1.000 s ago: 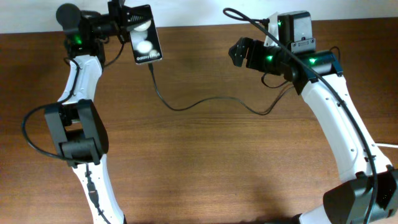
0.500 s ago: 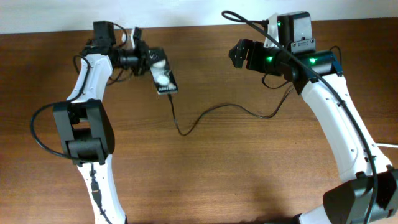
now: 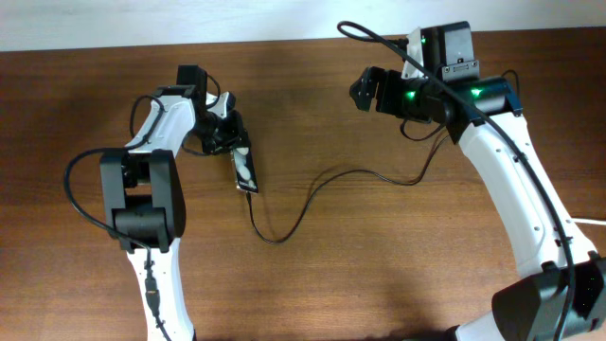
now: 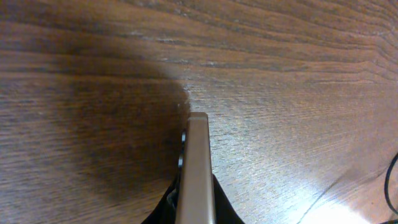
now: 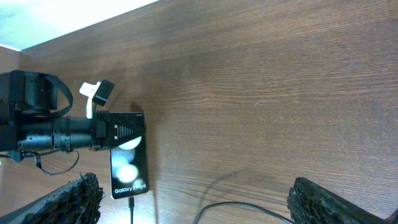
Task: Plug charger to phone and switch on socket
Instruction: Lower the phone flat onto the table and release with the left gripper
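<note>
My left gripper (image 3: pixel 227 140) is shut on the top end of the black phone (image 3: pixel 246 172) and holds it tilted, close over the table, left of centre. In the left wrist view the phone (image 4: pixel 198 165) shows edge-on between the jaws. In the right wrist view the phone (image 5: pixel 128 167) shows two white spots and white text, with the charger plug (image 5: pixel 131 204) in its lower end. The thin black charger cable (image 3: pixel 327 178) loops across the table toward the right arm. My right gripper (image 3: pixel 365 90) is open and empty, raised at the far right; its fingers frame the right wrist view (image 5: pixel 205 204). The socket is out of view.
The brown wooden table (image 3: pixel 379 265) ends at a far edge against a white wall (image 3: pixel 284 19). Thick black robot cables (image 3: pixel 374 33) arch over the right arm. The left arm's base (image 3: pixel 137 204) stands at the left.
My left gripper has carried the phone from the far table edge down and to the right, turning it nearly edge-on. The charger cable trailed along. The right arm has stayed put.
</note>
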`<action>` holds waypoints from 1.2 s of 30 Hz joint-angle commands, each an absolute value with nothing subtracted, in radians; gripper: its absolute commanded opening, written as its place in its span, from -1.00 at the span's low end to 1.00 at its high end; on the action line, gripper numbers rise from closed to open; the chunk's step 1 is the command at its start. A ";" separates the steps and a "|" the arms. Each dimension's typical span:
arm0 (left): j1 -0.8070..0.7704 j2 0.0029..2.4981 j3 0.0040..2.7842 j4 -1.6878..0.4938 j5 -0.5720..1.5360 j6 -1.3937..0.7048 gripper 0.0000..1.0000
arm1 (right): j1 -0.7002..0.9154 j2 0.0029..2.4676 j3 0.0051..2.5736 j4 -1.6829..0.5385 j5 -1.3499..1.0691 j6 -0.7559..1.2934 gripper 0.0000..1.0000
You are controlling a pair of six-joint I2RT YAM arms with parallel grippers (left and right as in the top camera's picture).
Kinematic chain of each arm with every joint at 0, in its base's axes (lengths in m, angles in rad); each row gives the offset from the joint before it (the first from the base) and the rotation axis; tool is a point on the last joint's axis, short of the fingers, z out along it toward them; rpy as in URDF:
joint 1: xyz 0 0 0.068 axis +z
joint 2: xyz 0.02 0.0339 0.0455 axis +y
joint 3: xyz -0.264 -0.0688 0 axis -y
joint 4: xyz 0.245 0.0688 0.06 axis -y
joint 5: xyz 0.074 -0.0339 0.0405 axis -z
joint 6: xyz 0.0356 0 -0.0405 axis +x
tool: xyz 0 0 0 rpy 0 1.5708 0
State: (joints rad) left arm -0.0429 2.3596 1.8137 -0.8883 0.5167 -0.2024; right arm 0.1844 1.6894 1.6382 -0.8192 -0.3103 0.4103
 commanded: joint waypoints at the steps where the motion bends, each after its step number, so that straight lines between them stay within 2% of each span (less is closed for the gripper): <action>1: -0.046 2.357 1.754 -0.872 0.482 -0.185 -1.00 | 0.184 1.674 1.654 -0.820 -0.302 0.396 0.97; 3: -0.046 2.357 1.754 -0.872 0.481 -0.185 -1.00 | 0.184 1.674 1.654 -0.821 -0.302 0.396 0.97; 6: -0.046 2.357 1.755 -0.873 0.481 -0.185 -0.50 | 0.184 1.674 1.654 -0.820 -0.302 0.396 0.97; 10: -0.045 2.357 1.755 -0.892 0.480 -0.185 -0.14 | 0.184 1.674 1.654 -0.820 -0.301 0.396 0.98; 11: -0.045 2.357 1.755 -0.900 0.466 -0.185 0.14 | 0.184 1.674 1.654 -0.820 -0.301 0.396 0.97; 12: -0.045 2.357 1.755 -0.915 0.438 -0.185 0.79 | 0.184 1.674 1.654 -0.820 -0.302 0.397 0.97; 13: -0.045 2.357 1.755 -0.921 0.436 -0.185 0.97 | 0.184 1.674 1.654 -0.820 -0.302 0.396 0.97; 17: -0.045 2.357 1.755 -0.945 0.400 -0.186 0.98 | 0.184 1.674 1.654 -0.820 -0.302 0.396 0.97; 24: -0.041 2.357 1.755 -1.054 0.125 -0.187 0.98 | 0.184 1.674 1.654 -0.820 -0.302 0.396 0.97; 28: -0.041 2.356 1.778 -1.087 0.107 -0.175 0.98 | 0.184 1.674 1.654 -0.820 -0.302 0.396 0.97; 36: -0.072 2.320 2.267 -1.413 0.070 0.033 0.98 | 0.184 1.688 1.653 -0.824 -0.302 0.396 0.97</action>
